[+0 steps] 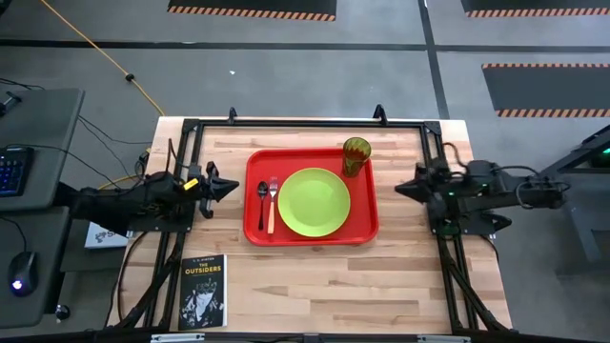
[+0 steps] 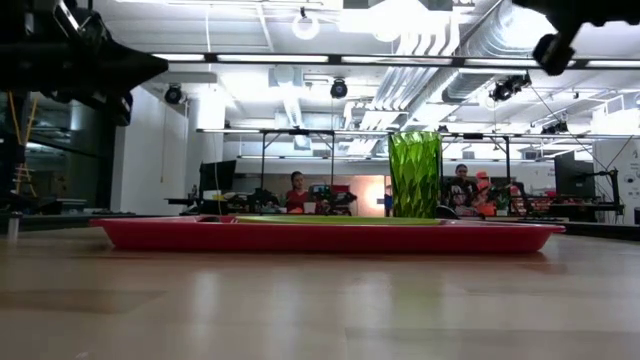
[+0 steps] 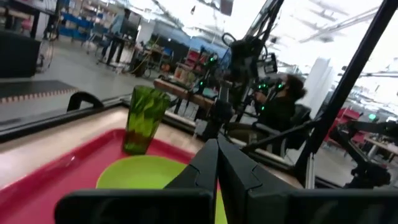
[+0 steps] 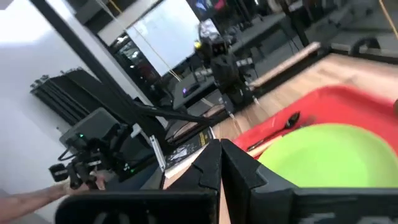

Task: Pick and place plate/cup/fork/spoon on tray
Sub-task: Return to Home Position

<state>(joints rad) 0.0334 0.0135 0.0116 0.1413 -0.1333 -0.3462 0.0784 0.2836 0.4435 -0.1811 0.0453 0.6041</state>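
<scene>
Tray: held the plate in the middle, the spoon and fork beside it, and the cup upright in a corner.
Left gripper: fingers together, empty, beside the tray.
Right gripper: fingers together, empty, opposite side.
Remaining: seemingly nothing to place.
</scene>
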